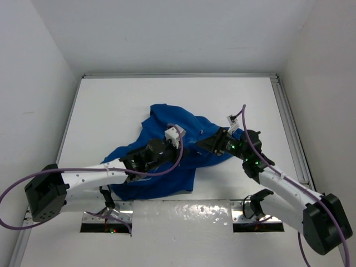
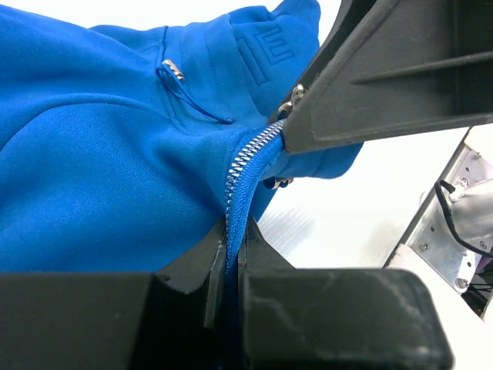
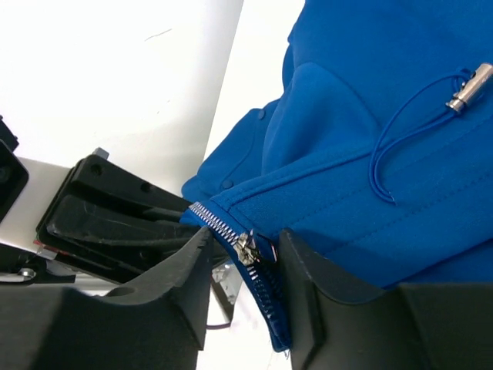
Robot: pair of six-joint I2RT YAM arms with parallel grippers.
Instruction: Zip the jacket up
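The royal-blue jacket (image 1: 167,125) lies crumpled on the white table (image 1: 111,105). My left gripper (image 1: 181,151) is shut on the jacket's zipper edge (image 2: 231,231), with the silvery zipper teeth (image 2: 250,154) running up from its jaws. My right gripper (image 1: 201,146) faces it, close by. In the right wrist view its jaws (image 3: 243,262) stand apart on either side of the zipper slider (image 3: 246,248), and a gap shows on the left side. One of the right fingers (image 2: 385,85) covers the slider in the left wrist view. A drawstring toggle (image 3: 468,89) hangs on the fabric.
A metal rail (image 1: 289,128) runs along the table's right side and white walls close in the left, back and right. Two slots (image 1: 105,219) sit in the near edge by the arm bases. Purple cables (image 1: 250,147) loop off both wrists.
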